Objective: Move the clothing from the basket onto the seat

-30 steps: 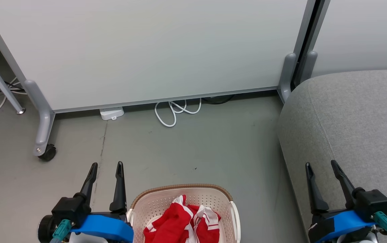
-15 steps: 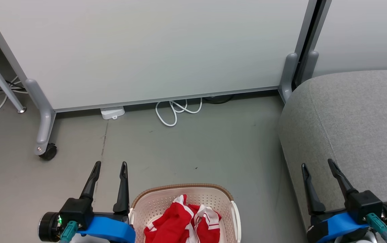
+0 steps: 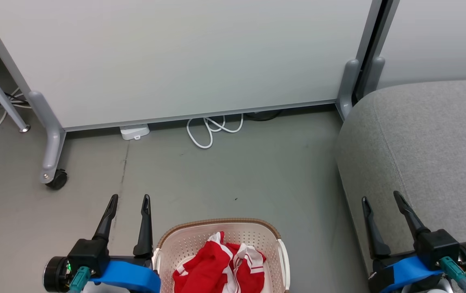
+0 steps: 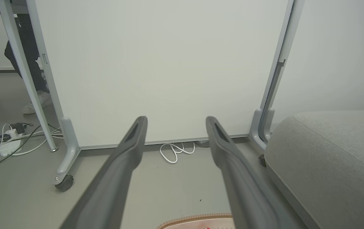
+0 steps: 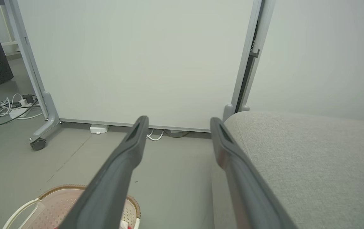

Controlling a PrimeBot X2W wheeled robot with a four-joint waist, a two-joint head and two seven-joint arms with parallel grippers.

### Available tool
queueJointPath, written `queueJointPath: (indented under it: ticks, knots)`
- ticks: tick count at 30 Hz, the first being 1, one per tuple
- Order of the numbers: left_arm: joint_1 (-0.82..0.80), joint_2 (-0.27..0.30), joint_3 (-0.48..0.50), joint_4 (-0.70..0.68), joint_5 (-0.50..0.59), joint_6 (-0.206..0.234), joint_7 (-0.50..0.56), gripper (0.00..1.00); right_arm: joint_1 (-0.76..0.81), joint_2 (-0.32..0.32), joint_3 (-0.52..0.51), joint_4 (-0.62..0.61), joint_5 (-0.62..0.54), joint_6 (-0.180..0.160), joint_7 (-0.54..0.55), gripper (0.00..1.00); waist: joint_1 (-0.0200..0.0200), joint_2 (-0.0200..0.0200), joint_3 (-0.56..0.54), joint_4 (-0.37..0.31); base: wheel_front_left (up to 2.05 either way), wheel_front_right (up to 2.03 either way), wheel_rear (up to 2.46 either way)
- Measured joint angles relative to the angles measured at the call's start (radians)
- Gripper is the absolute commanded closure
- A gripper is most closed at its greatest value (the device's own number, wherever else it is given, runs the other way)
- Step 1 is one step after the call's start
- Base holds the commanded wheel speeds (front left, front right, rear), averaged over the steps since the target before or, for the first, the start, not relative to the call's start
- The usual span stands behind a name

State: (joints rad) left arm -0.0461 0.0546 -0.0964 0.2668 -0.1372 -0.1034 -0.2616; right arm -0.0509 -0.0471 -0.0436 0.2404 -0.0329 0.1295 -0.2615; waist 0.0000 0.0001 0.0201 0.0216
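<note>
Looks out past the right hand [image 5: 178, 120], spread wide, toward a white panel [image 5: 137, 63], basket [image 5: 55, 206] low left, seat [image 5: 312, 165] at right.

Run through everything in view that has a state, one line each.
left gripper: open, empty.
right gripper: open, empty.
basket: upright on the floor, not yet emptied.
clothing: crumpled, lying in the basket.
seat: nothing on its visible part.
cable: looped on the floor.
</note>
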Motion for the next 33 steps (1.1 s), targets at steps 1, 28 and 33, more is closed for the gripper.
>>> queueJointPath:
  ticks: [1, 28, 33]
  knots:
    - [0.000, 0.000, 0.002, 0.000, 0.000, 0.000, 0.000, 0.00, -0.001, 0.000, 0.003, 0.000, 0.000, 0.000, 0.000, 0.00, 0.0000, 0.0001, 0.002, -0.002, 0.00, 0.00, 0.00]
    - [-0.227, 0.066, -0.066, 0.514, -0.006, -0.021, 0.005, 0.00, -0.153, -0.002, 0.129, -0.103, 0.067, 0.001, -0.001, 0.00, 0.0002, 0.0000, 0.349, -0.255, 0.00, 0.00, 0.00]
    - [-0.311, 0.101, -0.077, 0.610, -0.002, -0.021, 0.015, 0.00, -0.184, -0.002, 0.151, -0.125, 0.103, 0.001, -0.001, 0.00, 0.0001, 0.0000, 0.451, -0.309, 0.00, 0.00, 0.00]
